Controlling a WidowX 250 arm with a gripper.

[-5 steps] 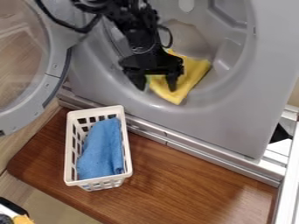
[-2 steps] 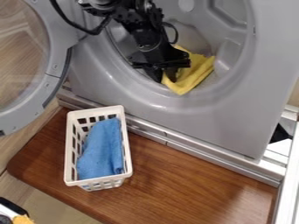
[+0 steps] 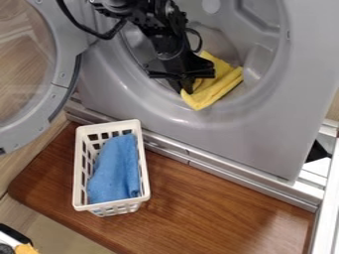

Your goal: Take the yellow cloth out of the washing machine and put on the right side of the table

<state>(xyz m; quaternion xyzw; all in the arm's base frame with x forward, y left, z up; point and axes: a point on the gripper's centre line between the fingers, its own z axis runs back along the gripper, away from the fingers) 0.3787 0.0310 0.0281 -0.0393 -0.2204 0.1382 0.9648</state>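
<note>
Narrows the pincer (image 3: 185, 90) from its earlier spread, apparently grasping, pinches the yellow cloth (image 3: 215, 90) at 8 o'clock, and next needs to pull out toward the bench's (image 3: 228, 213) 9 o'clock side.

we see glossy, smooth brown wood on the table (image 3: 218, 198), its grain showing, and matt white plastic on the basket (image 3: 81, 163). the blue cloth (image 3: 114, 171) and yellow cloth (image 3: 222, 89) look soft and matt. the washing machine (image 3: 218, 134) has smooth grey surfaces, perhaps plastic around the opening.
</note>
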